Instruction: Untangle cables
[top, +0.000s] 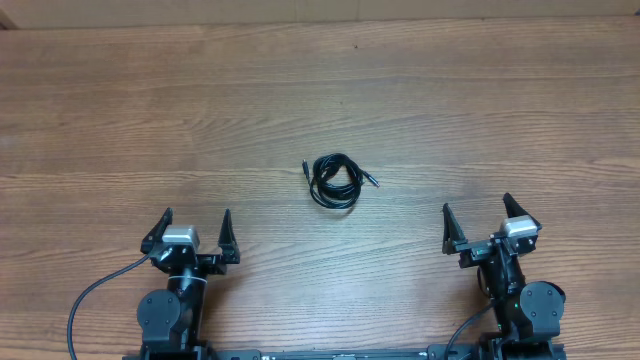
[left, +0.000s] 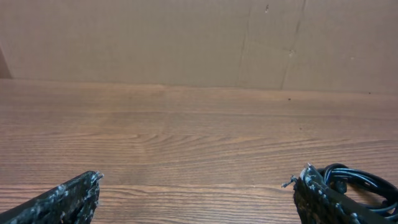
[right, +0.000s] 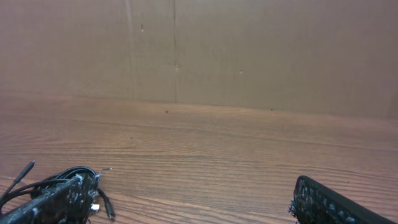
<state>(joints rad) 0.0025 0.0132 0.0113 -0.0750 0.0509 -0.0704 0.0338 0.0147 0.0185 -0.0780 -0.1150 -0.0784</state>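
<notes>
Left gripper (top: 196, 216): jaws spread wide, holding nothing. Right gripper (top: 477, 206): the same, wide and empty. Cables (top: 335, 181): one small coiled black bundle on the table (top: 300, 80), ahead of and between both grippers, touching neither. Overhead shows the whole coil. Each wrist view shows part of it behind a finger, and a brown wall (left: 186, 37).

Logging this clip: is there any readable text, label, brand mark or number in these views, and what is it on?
None: no text can be read in any view.
The cables: no tag or print visible; the plugs are too small to show any marking.
The left gripper and right gripper: no legible marking on the fingers or the grey blocks behind them.
The table and the brown wall: plain, with no signs.
</notes>
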